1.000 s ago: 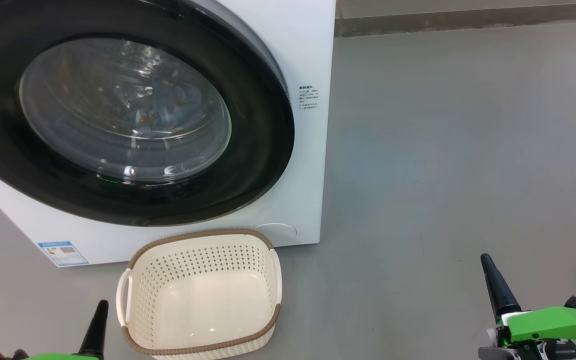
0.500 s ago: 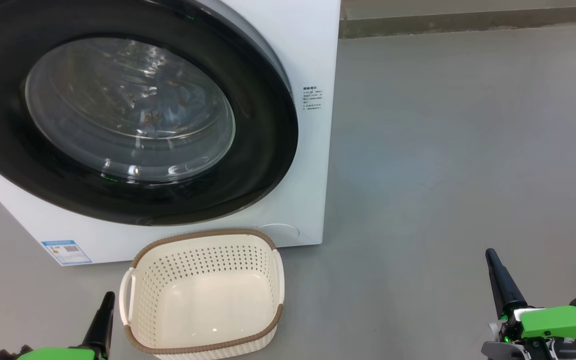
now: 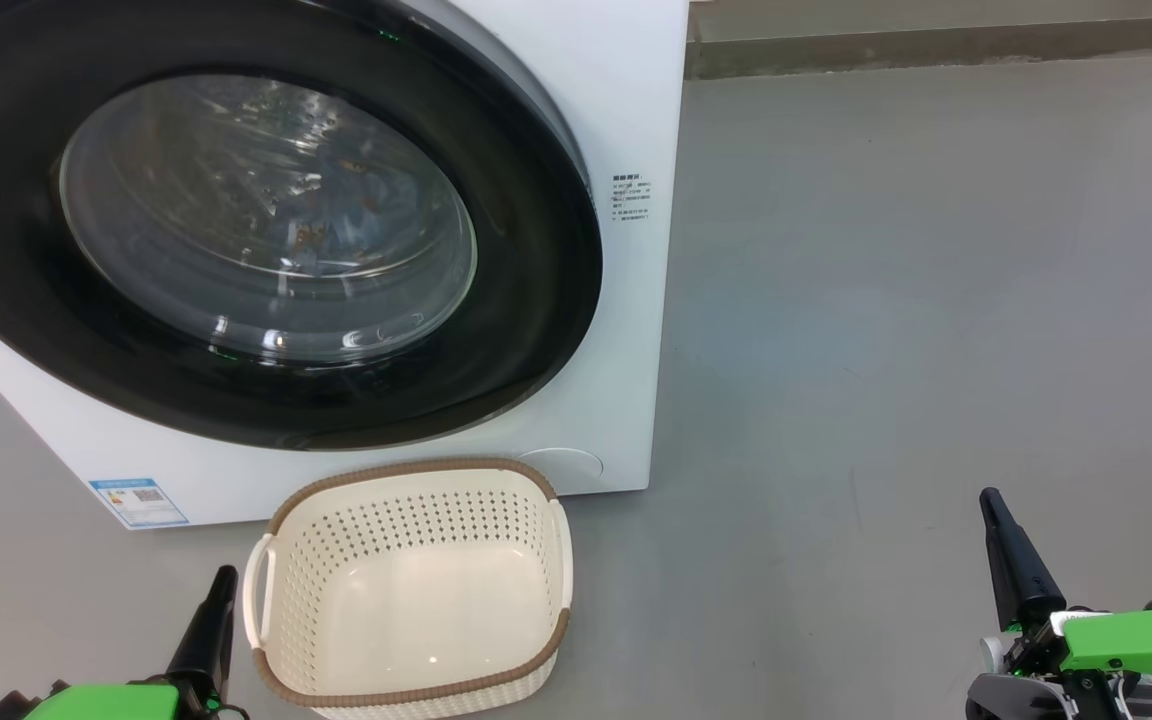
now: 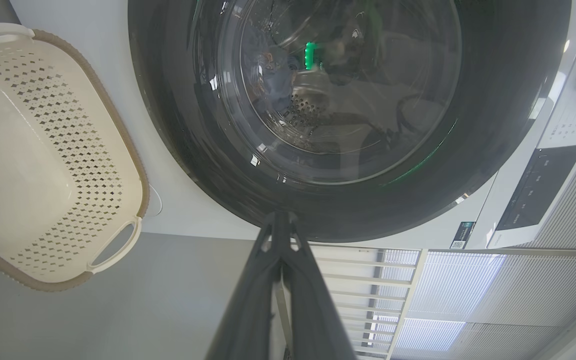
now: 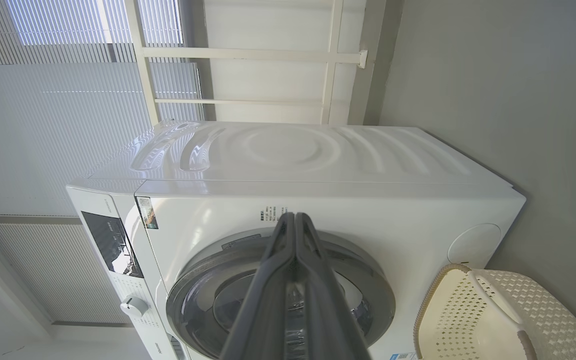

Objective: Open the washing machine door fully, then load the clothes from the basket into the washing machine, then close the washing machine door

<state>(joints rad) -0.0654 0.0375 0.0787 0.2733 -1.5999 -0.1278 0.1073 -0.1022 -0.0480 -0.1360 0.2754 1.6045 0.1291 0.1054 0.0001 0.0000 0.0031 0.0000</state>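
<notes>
Vs 1 s ago: whole head view has slid a bit right, so cam moved, not the things. Both arms have crept up into the pic, dark fingers reaching slightly higher at the lower corners. The washing machine [image 3: 626, 100], basket [image 3: 406, 468] and floor [image 3: 886, 300] sit as before relative to each other. The washing machine door [image 3: 536, 300] is pressed flat to the white front, its black rim round the glass bowl. The clothes [image 3: 321, 215] are inside the drum behind the glass, a blue patch w/ orange-brown specks, also seen in left wrist view [image 4: 268, 82]. Basket stands on the floor just in front of the machine's lower right corner, cream bottom showing, brown rim up; blue label sticker [image 3: 139, 502] is to its left on the machine front. The left gripper [image 3: 226, 575] is low left, just beside the basket's left handle, not touching; fingers pressed together to one point, nothing between them, confirmed in its wrist view [image 4: 279, 216], aimed at the door's rim. The right gripper [image 3: 988, 497] is low right, over bare floor, well apart from basket and machine; fingers likewise closed tight on nothing [image 5: 294, 216].
</notes>
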